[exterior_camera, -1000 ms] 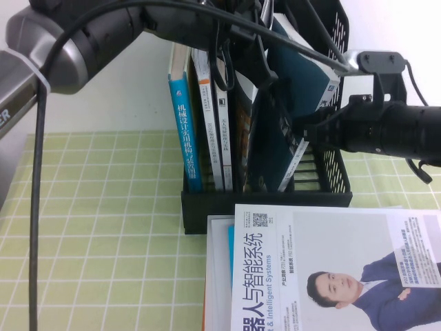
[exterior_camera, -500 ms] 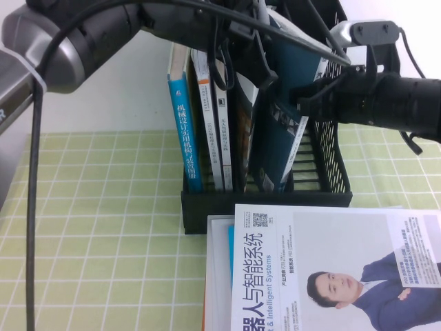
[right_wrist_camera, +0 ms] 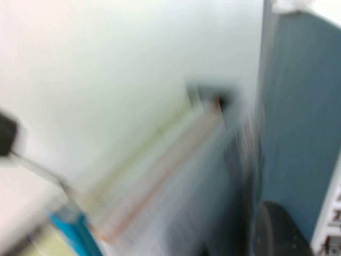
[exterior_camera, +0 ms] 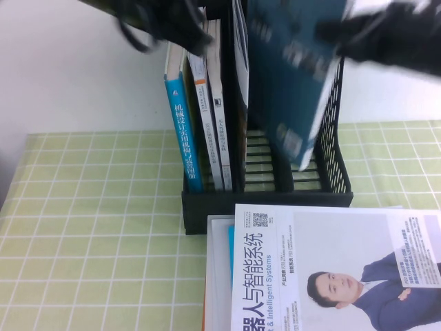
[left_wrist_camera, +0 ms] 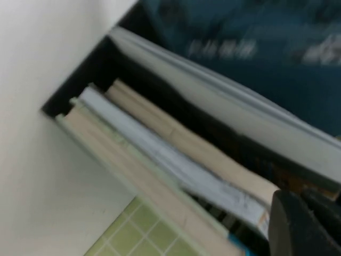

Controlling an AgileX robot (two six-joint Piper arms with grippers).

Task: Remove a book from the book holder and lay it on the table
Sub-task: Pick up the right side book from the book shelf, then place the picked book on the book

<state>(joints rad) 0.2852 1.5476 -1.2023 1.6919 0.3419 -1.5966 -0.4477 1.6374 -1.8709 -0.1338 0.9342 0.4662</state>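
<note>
The book (exterior_camera: 293, 76), dark teal on the side I see, hangs tilted above the right half of the black book holder (exterior_camera: 269, 200). Its lower corner is still between the mesh walls. My right gripper (exterior_camera: 339, 31), blurred at the top right, is shut on the book's right edge. In the right wrist view a dark pad (right_wrist_camera: 277, 232) presses on the teal cover (right_wrist_camera: 298, 117). My left gripper (exterior_camera: 162, 24) is a dark blur above the upright books on the holder's left side. It shows in the left wrist view as a dark shape (left_wrist_camera: 301, 226) beside those books' top edges (left_wrist_camera: 176, 154).
A blue-spined book (exterior_camera: 182, 138) and white-spined books (exterior_camera: 215, 117) stand in the holder. In front of it lies a white book with a man in a blue suit (exterior_camera: 331, 269) on top of a stack. The green grid table (exterior_camera: 89, 227) spreads to the left.
My right gripper has risen with the book, drawing it up out of the holder. The left arm has pulled up and back, leaving only a blur at the top.
</note>
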